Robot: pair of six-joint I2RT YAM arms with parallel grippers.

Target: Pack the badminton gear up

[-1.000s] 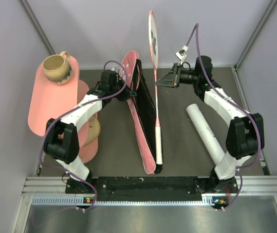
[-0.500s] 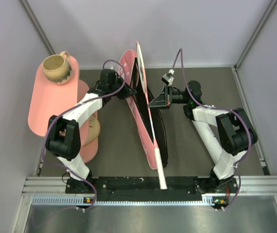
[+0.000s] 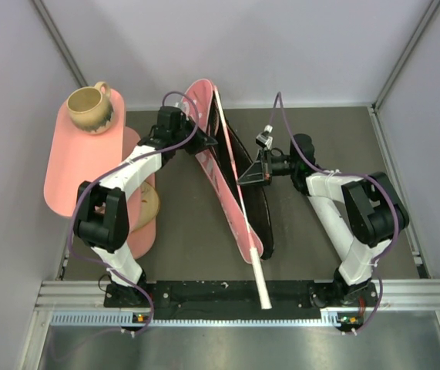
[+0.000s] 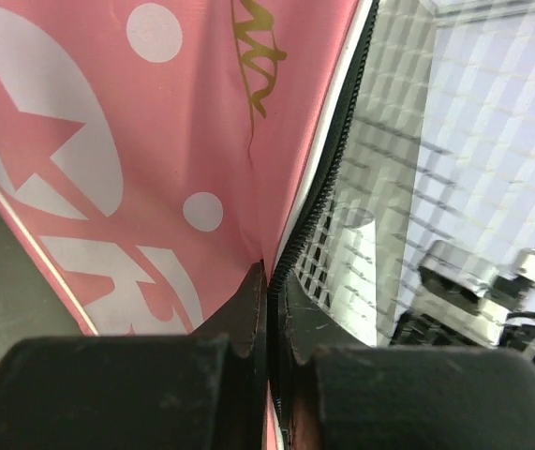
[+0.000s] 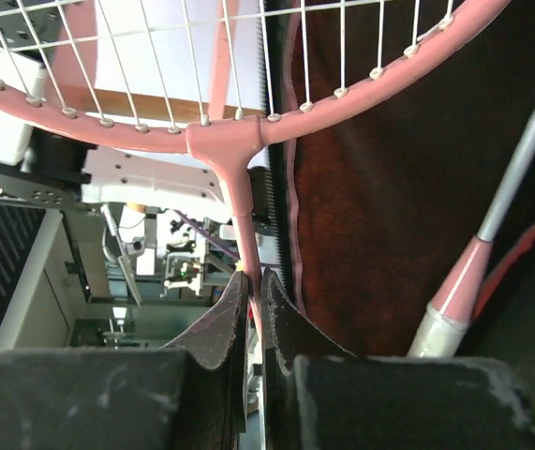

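Right wrist view first: the right gripper (image 5: 250,302) has its fingers pressed together on the thin pink shaft of a racket (image 5: 222,141), just below the throat where the strung head begins. Beyond the fingers the dark lining of the pink bag (image 5: 370,206) gapes, and in there lies a second racket (image 5: 456,292), silver shaft and pink-and-white grip showing, so one looks packed. Over on the left wrist camera, the left gripper (image 4: 269,309) is clamped tight on the bag's zipper edge, holding the mouth apart, with white lettering and dots on the pink cloth to one side and racket strings to the other. Only the overhead camera gives the whole layout: the bag runs slantwise between the arms, the held racket's head sits in the opening, and its white handle (image 3: 260,281) pokes out past the bag's near end towards the bases. By the look of it this racket is partly in, with the zip left to close; a long white tube, likely for shuttlecocks, still lies on the table by the right arm.
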